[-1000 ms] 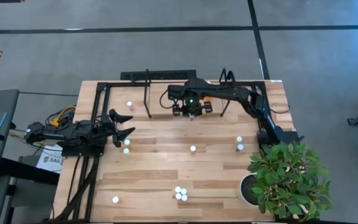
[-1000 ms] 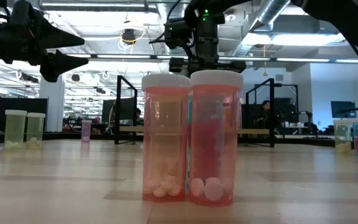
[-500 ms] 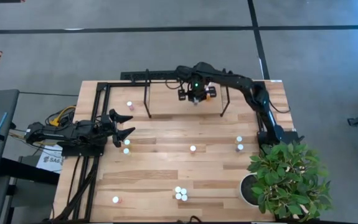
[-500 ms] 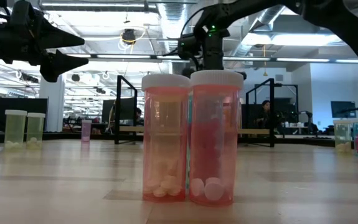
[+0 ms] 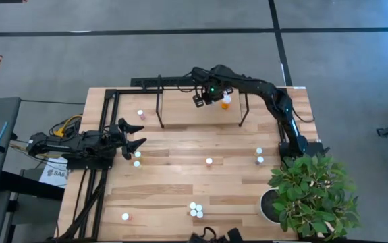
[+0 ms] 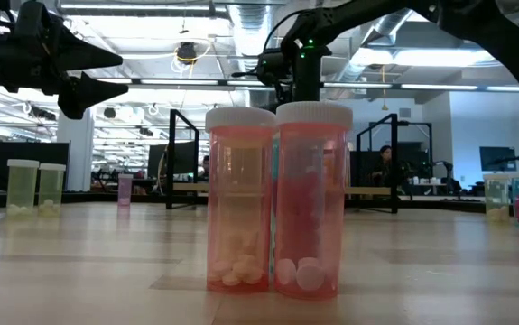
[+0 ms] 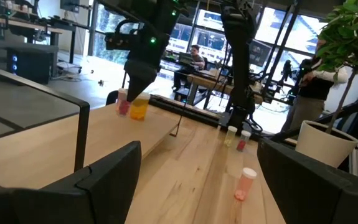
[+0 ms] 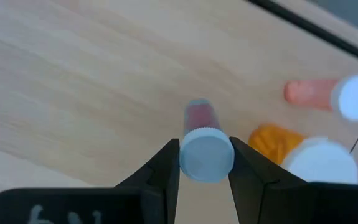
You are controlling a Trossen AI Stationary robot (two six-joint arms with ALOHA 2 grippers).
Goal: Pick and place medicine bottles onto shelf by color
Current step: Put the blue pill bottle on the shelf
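My right gripper (image 5: 208,95) is over the shelf (image 5: 180,111) at the table's far side, shut on a small dark pink bottle with a white cap (image 8: 207,154). An orange bottle (image 5: 226,101) with a wide white cap and a pale pink bottle (image 8: 319,93) stand on the shelf board close beside it. My left gripper (image 5: 137,140) is open and empty near the table's left edge, with two yellowish bottles (image 5: 137,159) just by its fingertips. My right gripper pinches the dark pink bottle between its two fingers just under the white cap (image 8: 205,167). The fingers come from above, pointing down. The bottle is about upright below them; whether its base rests on the shelf board I cannot tell.
Bottles stand scattered on the plank table: one at mid-table (image 5: 209,160), two at the right (image 5: 259,156), a cluster at the near edge (image 5: 195,210), one near left (image 5: 125,217), one on the shelf's left (image 5: 140,113). A potted plant (image 5: 312,196) fills the near right corner.
My right gripper has carried the dark pink bottle toward the table's far edge, from in front of the shelf's hoops to over the shelf board beside the orange bottle. It has stayed shut on the bottle.
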